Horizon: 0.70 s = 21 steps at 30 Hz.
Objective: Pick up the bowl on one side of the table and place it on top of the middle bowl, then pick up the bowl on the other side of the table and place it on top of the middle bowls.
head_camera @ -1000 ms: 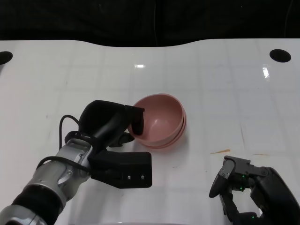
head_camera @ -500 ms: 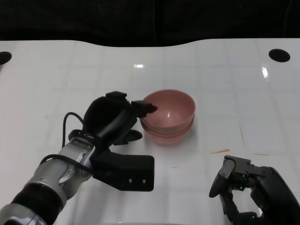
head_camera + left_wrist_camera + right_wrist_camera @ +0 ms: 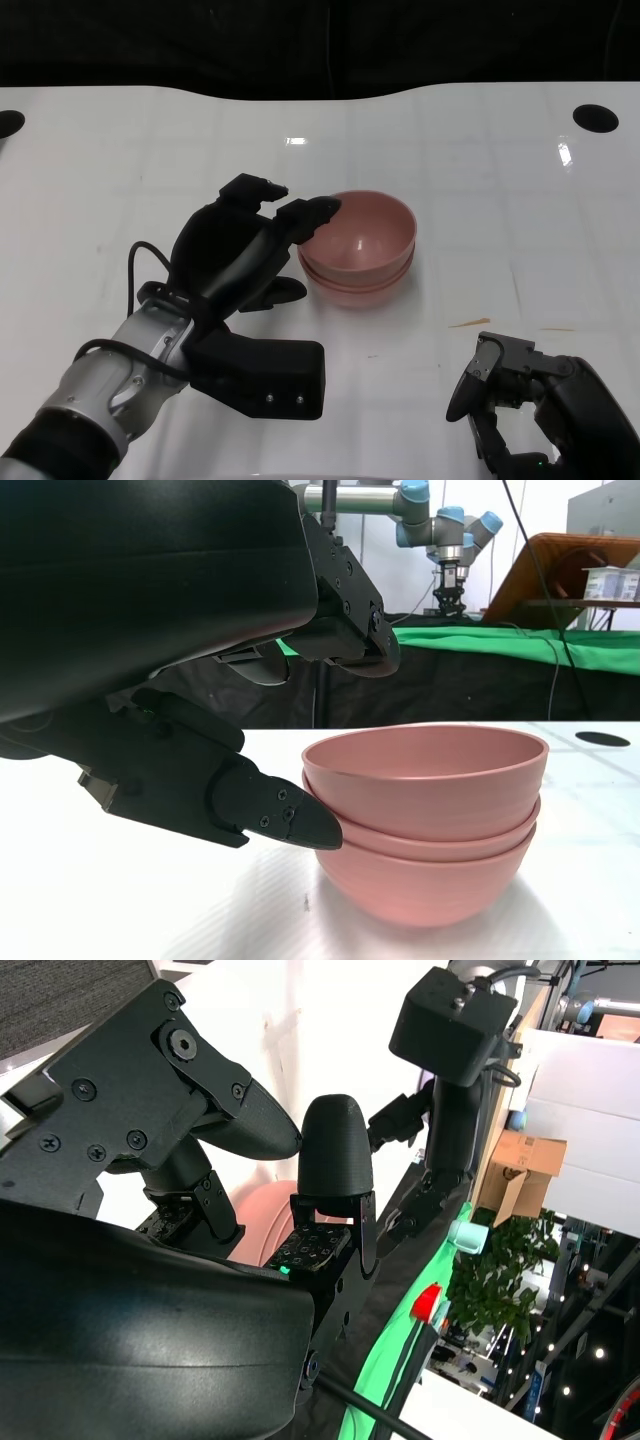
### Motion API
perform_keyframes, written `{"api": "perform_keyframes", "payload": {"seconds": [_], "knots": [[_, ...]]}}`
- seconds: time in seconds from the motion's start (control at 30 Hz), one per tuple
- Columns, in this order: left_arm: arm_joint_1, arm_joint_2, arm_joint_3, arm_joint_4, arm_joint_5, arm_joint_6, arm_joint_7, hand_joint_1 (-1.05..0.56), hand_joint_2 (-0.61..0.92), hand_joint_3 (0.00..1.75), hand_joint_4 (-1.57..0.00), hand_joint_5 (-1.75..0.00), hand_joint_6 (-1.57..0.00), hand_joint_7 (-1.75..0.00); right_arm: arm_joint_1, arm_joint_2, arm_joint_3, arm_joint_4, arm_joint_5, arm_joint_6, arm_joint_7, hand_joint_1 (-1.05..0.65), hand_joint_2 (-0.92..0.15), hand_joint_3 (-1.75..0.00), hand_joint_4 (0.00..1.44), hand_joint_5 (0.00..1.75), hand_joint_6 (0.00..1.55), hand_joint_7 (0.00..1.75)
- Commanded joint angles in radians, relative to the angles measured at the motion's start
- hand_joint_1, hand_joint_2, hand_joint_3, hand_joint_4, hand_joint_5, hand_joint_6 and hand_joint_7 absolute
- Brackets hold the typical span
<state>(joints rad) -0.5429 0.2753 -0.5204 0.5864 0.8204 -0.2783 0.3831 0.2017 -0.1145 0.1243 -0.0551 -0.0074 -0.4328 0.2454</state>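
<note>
Bowls [image 3: 362, 248] stacked, left hand [image 3: 235, 255] spread, empty.

Three pink bowls [image 3: 358, 248] nested upright, stacked mid-table.

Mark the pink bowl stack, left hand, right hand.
stack of pink bowls [image 3: 358, 250]: head view, inner wall of top bowl.
left hand [image 3: 235, 250]: head view, back of black shell.
right hand [image 3: 540, 405]: head view, palm.

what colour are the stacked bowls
The stacked matte bowls are pink, clearest in the left wrist view.
</note>
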Motion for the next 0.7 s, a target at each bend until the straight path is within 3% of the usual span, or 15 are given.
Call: {"api": "perform_keyframes", "payload": {"seconds": [0.03,0.1,0.4,0.53,0.7], "knots": [[0.086,0.063,0.05,-0.132,-0.03,-0.012,-0.018,-0.44,0.92,0.05,-0.12,-0.59,-0.42,-0.01,0.009,-0.005,-0.001,-0.014,0.008,0.008,-0.001,-0.21,-0.44,-1.31,0.85,1.75,0.78,1.49],[0.153,0.099,0.085,-0.233,-0.049,-0.024,-0.032,-0.43,0.92,0.08,-0.13,-0.6,-0.42,-0.01,0.01,-0.004,0.0,-0.014,0.004,0.007,-0.002,-0.21,-0.44,-1.31,0.85,1.75,0.78,1.49],[0.349,0.159,0.208,-0.417,-0.147,-0.168,-0.024,-0.36,0.92,0.08,-0.2,-0.68,-0.46,-0.02,0.012,-0.004,0.002,-0.022,0.004,0.024,-0.001,-0.22,-0.44,-1.31,0.85,1.75,0.79,1.46],[0.408,0.155,0.258,-0.441,-0.202,-0.246,-0.027,-0.35,0.92,0.12,-0.29,-0.75,-0.51,-0.04,0.011,-0.003,0.004,-0.027,0.004,0.032,-0.001,-0.21,-0.44,-1.31,0.85,1.75,0.79,1.44],[0.516,0.117,0.315,-0.459,-0.412,-0.399,-0.07,-0.28,0.92,0.17,-0.46,-0.91,-0.64,-0.1,0.006,-0.002,0.001,-0.015,0.009,0.021,-0.001,-0.19,-0.44,-1.31,0.84,1.75,0.8,1.42]]}}
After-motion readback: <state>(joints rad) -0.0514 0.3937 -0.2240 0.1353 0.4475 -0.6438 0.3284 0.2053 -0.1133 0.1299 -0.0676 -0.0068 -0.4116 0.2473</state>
